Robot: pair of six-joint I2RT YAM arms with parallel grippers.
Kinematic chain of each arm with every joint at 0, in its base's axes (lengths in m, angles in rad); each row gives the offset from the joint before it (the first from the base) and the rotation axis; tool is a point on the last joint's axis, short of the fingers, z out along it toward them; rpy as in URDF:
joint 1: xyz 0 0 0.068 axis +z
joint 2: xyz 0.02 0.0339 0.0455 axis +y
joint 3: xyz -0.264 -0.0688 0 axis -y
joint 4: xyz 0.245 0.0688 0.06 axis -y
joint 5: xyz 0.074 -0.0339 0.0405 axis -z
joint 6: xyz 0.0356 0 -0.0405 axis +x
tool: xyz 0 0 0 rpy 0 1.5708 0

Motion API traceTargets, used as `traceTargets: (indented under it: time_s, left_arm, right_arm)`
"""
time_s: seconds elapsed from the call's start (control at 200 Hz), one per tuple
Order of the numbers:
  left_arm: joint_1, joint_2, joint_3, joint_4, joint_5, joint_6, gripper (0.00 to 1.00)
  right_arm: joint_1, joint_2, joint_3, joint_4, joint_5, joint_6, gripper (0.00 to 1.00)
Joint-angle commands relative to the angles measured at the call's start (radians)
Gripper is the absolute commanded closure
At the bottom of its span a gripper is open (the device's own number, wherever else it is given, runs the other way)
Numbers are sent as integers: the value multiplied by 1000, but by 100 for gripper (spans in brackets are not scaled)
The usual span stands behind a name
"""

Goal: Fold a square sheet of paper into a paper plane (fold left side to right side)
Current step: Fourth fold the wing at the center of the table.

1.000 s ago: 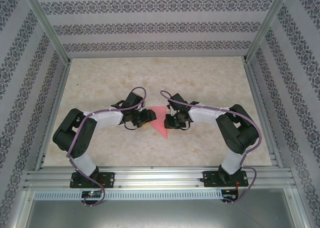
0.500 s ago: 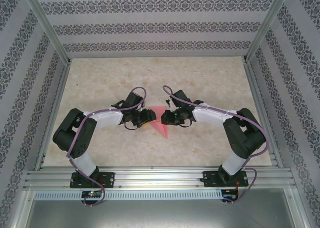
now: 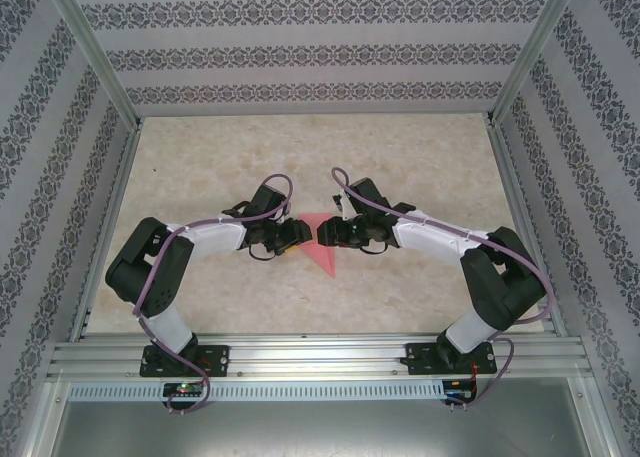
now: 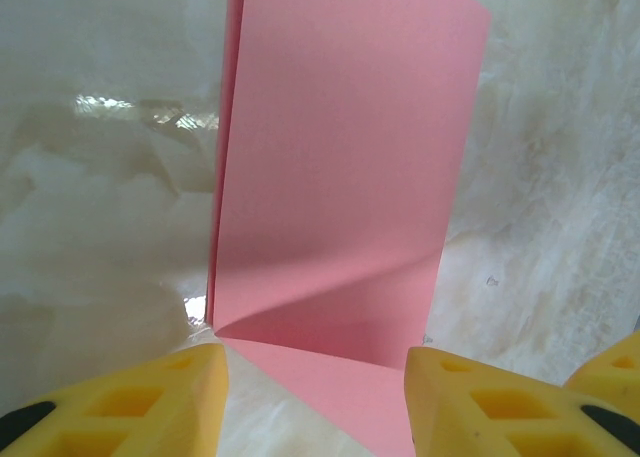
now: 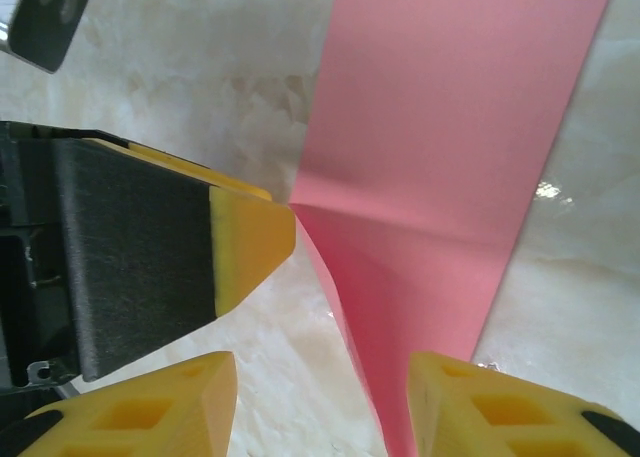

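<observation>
The salmon-pink square sheet of paper [image 3: 325, 257] lies on the table, folded into a pointed shape like a paper plane, its tip toward the arms. In the left wrist view the paper [image 4: 340, 157] shows a raised flap with a diagonal crease. My left gripper [image 4: 315, 407] is open, and the paper's low part lies flat between its yellow fingers. My right gripper [image 5: 320, 407] is open too, and the paper [image 5: 450, 127] narrows down beside its right fingertip [image 5: 500, 407]. The two grippers [image 3: 297, 234] [image 3: 322, 233] face each other across the paper's upper part.
One yellow-tipped finger of the left gripper [image 5: 245, 242] rests against the paper's edge in the right wrist view. The marble-patterned table [image 3: 400, 157] is bounded by patterned walls and an aluminium rail [image 3: 320, 362] at the near edge.
My right gripper has opened and moved left and away from the arm bases to the paper's upper part. The left arm has stayed in place.
</observation>
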Motion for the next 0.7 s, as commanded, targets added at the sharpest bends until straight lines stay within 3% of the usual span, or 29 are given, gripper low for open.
traceTargets:
  time_s: [0.0, 0.22, 0.305, 0.47, 0.699]
  left_arm:
    - [-17, 13, 22, 3, 4, 15, 49]
    - [-16, 9, 25, -5, 4, 19, 48]
    - [-17, 7, 27, -10, 3, 21, 47]
    - [-16, 5, 28, -12, 1, 21, 47]
    - [-15, -15, 25, -14, -1, 21, 44]
  right_arm:
    - [3, 13, -7, 25, -28, -20, 51]
    - [19, 87, 26, -2, 7, -33, 52]
    - [20, 103, 28, 3, -2, -35, 57]
    - [19, 97, 22, 3, 2, -39, 81]
    - [4, 100, 17, -15, 24, -42, 100]
